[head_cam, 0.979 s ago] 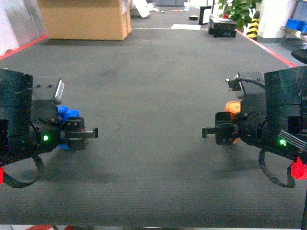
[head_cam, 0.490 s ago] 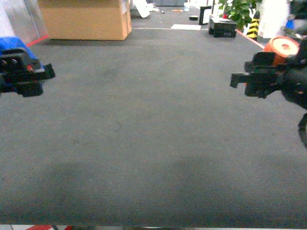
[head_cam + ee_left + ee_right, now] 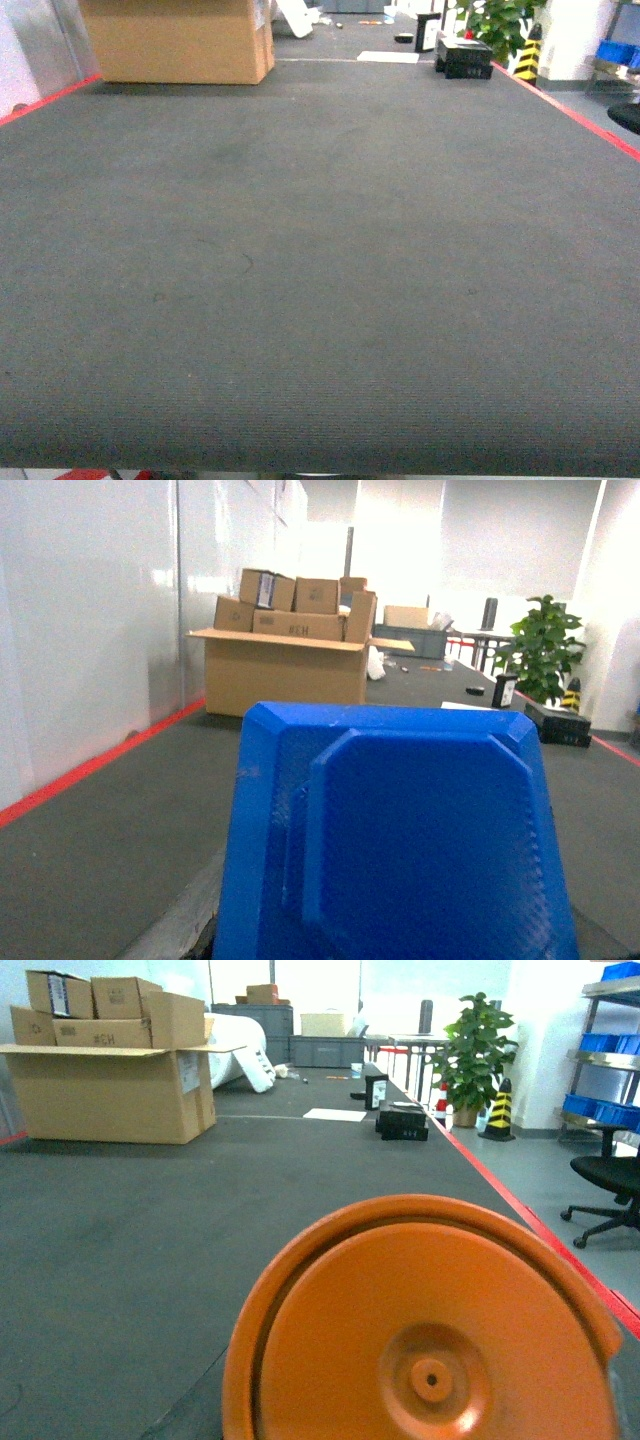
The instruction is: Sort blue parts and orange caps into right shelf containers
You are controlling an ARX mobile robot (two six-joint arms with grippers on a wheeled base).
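A blue part [image 3: 400, 840] fills the lower half of the left wrist view, hanging above the dark mat. My left gripper is shut on it, with the fingers hidden behind the part. An orange cap [image 3: 425, 1325] fills the bottom of the right wrist view, round end towards the camera. My right gripper is shut on it, its fingers hidden too. Neither arm shows in the head view, only the bare mat [image 3: 320, 280]. Blue shelf containers [image 3: 600, 1045] stand on a rack at the far right.
An open cardboard box [image 3: 175, 40] sits at the mat's far left, also in the wrist views as the box [image 3: 285, 670] and the box [image 3: 105, 1085]. Red edge lines [image 3: 570, 105] border the mat. Black boxes [image 3: 462, 55], a plant [image 3: 475, 1055] and an office chair [image 3: 610, 1175] lie to the right.
Both arms rose and swung outwards, leaving the head view. The left one took the blue part with it and the right one the orange cap.
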